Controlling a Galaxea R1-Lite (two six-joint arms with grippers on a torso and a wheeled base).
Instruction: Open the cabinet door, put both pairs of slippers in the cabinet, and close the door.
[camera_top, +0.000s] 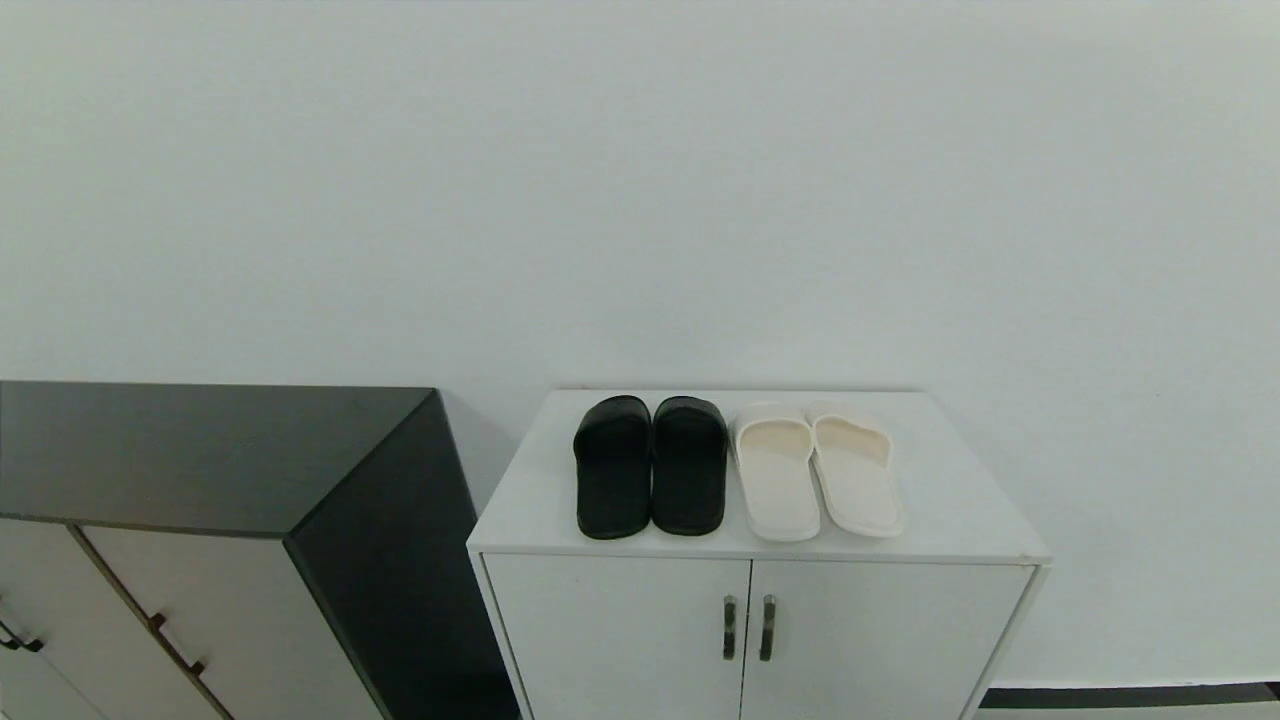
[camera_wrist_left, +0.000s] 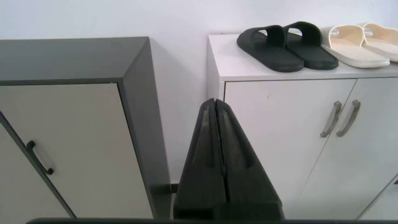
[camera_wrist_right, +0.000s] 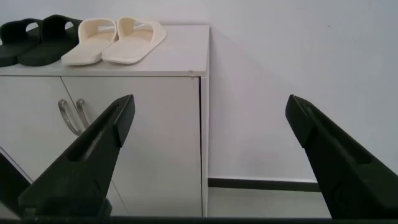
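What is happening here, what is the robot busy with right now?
Nothing is being handled yet. The black slippers and the cream slippers lie side by side on top of the white cabinet, and its doors are closed. The left gripper is shut and empty; the right gripper is open and empty. Both are in front of the cabinet, touching nothing.

Black slippers (camera_top: 650, 467) and white slippers (camera_top: 818, 470) atop closed cabinet (camera_top: 620, 640).

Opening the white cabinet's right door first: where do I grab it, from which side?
I'd take the right door handle at mid-length, straight from the front, with the open right gripper. It is a vertical bar with a gap behind, so pinch across it sideways.
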